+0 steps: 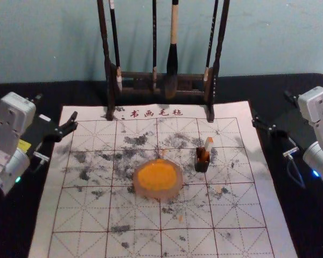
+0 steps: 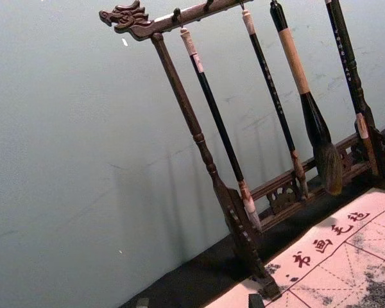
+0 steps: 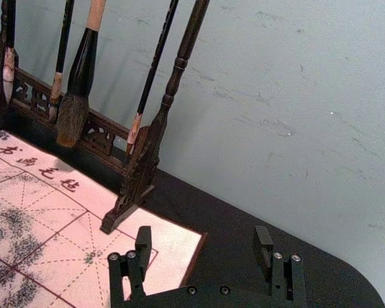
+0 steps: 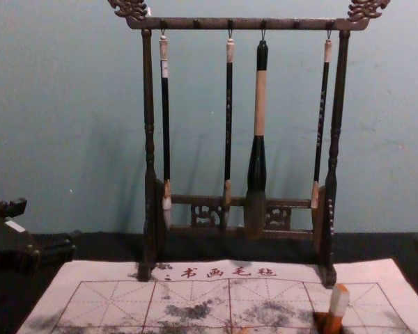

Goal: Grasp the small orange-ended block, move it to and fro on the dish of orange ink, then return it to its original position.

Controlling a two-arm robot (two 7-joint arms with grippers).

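The left gripper [image 1: 57, 107] is hovering beyond the mat's left edge, its fingers spreading wide with nothing between them; the right gripper [image 1: 270, 107] is hovering by the right edge, also gaping wide and holding nothing. The small orange-ended block [image 1: 208, 144] is standing tilted in a dark holder [image 1: 201, 166], orange end up, right of the dish of orange ink [image 1: 141, 190] and slightly farther. A brush rack [image 1: 111, 80] is standing at the mat's [image 1: 81, 244] far side.
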